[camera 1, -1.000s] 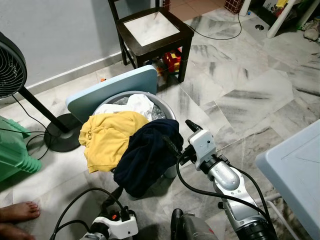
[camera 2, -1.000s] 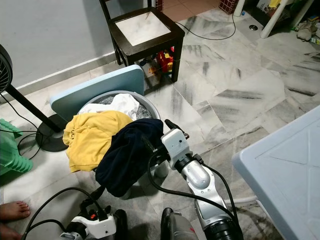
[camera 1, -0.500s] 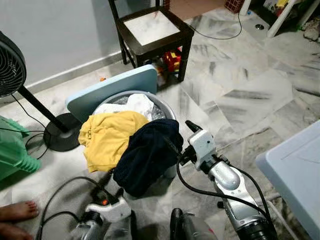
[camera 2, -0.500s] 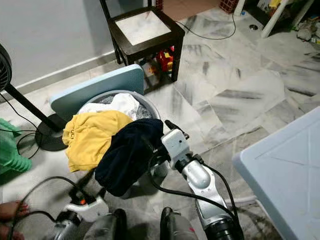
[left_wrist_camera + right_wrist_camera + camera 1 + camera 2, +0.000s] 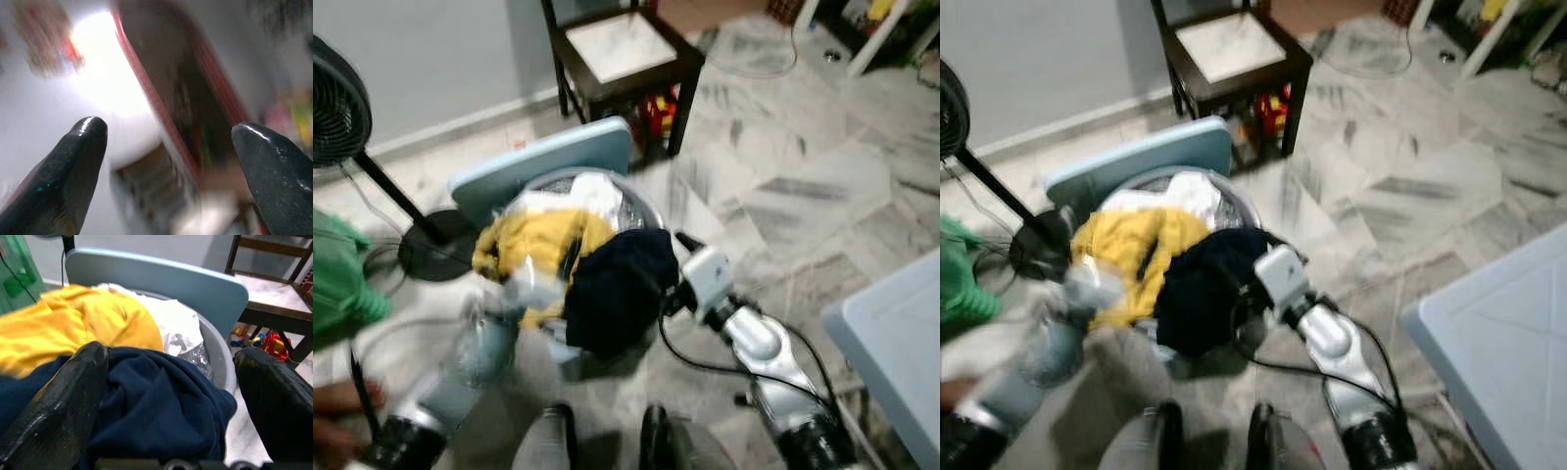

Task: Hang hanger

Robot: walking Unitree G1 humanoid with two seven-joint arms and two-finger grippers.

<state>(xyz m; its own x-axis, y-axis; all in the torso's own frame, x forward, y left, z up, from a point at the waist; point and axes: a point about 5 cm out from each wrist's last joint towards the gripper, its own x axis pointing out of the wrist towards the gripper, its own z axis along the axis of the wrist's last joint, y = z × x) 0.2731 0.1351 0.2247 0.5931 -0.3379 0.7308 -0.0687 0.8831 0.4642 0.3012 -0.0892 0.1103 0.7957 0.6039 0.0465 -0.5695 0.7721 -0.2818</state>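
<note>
Right arm reaches forward from lower right of the head view, elbow bent, wrist angled toward frame centre. Right gripper (image 5: 674, 294) sits at the edge of the navy garment (image 5: 619, 287); in its wrist view both fingers (image 5: 58, 401) are spread wide with the navy cloth between them, not clamped on anything.

Left arm (image 5: 460, 367) is raised from lower left toward the basket, heavily motion-blurred. Left gripper (image 5: 168, 161) shows in its wrist view with fingertips well apart, nothing between them; background there is a blur of white and dark red shapes, can't identify.

Counts, head view centre:
- 1 grey laundry basket (image 5: 646, 208) on the marble floor (image 5: 803, 176)
- 3 garments in or over it: 1 yellow shirt (image 5: 533, 240), 1 navy garment draped over the near rim, 1 white cloth (image 5: 592, 194) at the back
- 1 light-blue board (image 5: 543, 166) leaning behind the basket
- 1 dark wooden chair (image 5: 622, 54), top centre, red toy under it
- 1 standing fan (image 5: 342, 117), upper left
- 1 green plastic item (image 5: 337, 279), left edge
- 1 light-blue tabletop (image 5: 901, 343) corner, lower right
- A person's foot (image 5: 342, 397), lower left

Hanger: can't make one out in these blurred frames.
</note>
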